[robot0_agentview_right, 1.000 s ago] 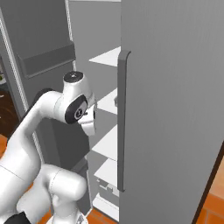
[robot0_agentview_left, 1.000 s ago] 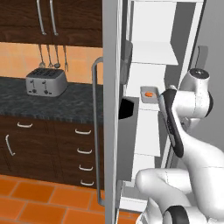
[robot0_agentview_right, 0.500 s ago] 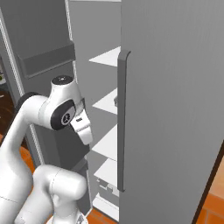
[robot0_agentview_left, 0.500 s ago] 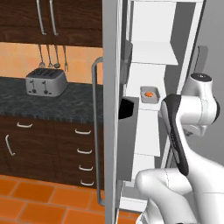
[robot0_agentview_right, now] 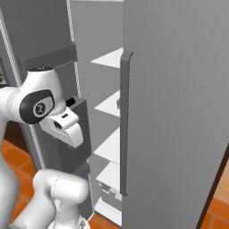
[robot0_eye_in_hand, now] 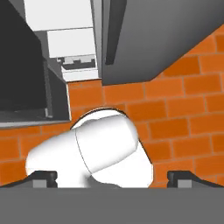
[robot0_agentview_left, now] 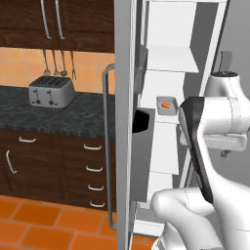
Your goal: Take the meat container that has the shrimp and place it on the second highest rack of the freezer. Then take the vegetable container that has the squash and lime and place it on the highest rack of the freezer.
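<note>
The freezer [robot0_agentview_left: 168, 146] takes up the middle of the left base view and most of the right base view, standing open with its white shelves stepping down the interior. Its light-grey door [robot0_agentview_right: 179, 112] fills the right half of the right base view, the long bar handle [robot0_agentview_right: 124, 125] running down its near edge, and the door's outer side is cut off by the frame. The white arm [robot0_agentview_left: 210, 146] rises through the lower right of the left base view and hides the right part of the shelves behind its dark-banded link; in the right base view its wrist and hand sit at centre left, in front of the dark door bin. The gripper [robot0_eye_in_hand: 112, 177] looks straight down at orange floor tiles, with the freezer's lower shelves at the upper left of the hand view and the door edge at upper centre. The two finger tips [robot0_eye_in_hand: 43, 177] sit far apart at the bottom corners (jaws spread wide, nothing between them). On a mid-height shelf in the left base view rests a small grey tray [robot0_agentview_left: 167, 105] with the shrimp [robot0_agentview_left: 167, 104] in it, just left of the arm. The toaster [robot0_agentview_left: 51, 91] stands on the dark counter [robot0_agentview_left: 58, 110] at left.
</note>
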Controlling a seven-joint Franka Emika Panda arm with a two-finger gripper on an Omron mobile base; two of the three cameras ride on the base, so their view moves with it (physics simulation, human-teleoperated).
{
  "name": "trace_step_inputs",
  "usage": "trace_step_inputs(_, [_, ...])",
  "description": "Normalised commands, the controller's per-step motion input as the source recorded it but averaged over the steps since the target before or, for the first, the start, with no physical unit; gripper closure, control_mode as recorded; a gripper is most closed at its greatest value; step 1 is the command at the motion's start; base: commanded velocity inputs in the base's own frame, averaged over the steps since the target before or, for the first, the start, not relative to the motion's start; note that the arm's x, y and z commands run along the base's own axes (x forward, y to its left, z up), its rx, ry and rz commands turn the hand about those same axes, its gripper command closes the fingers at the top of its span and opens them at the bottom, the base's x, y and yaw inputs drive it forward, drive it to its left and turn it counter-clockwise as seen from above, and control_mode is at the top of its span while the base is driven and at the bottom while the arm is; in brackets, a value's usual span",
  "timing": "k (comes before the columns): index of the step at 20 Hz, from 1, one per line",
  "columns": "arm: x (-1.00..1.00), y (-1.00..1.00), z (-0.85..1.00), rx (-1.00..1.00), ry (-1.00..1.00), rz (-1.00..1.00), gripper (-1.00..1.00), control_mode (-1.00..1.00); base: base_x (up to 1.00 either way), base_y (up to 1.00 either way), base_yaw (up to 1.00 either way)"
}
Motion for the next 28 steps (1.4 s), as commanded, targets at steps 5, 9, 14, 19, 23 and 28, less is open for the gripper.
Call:
trace_step_inputs(5, [-0.57,0.15,0.73,0.05,0.0,0.18,-1.0,-1.0,0.0,0.0,0.0])
trace_step_inputs(9, [-0.5,0.26,0.27,0.0,0.0,0.29,-1.0,-1.0,0.0,0.0,0.0])
trace_step_inputs(14, [-0.25,0.0,0.0,-0.04,0.0,0.1,-1.0,-1.0,0.0,0.0,0.0])
trace_step_inputs(19, [-0.01,0.0,-0.33,-0.1,0.0,0.02,-1.0,-1.0,0.0,0.0,0.0])
trace_step_inputs(23, [-0.03,0.0,-0.06,-0.02,0.0,0.03,-1.0,-1.0,0.0,0.0,0.0])
trace_step_inputs(28, [0.0,0.0,0.0,0.0,0.0,0.0,-1.0,1.0,-0.83,-0.31,0.01])
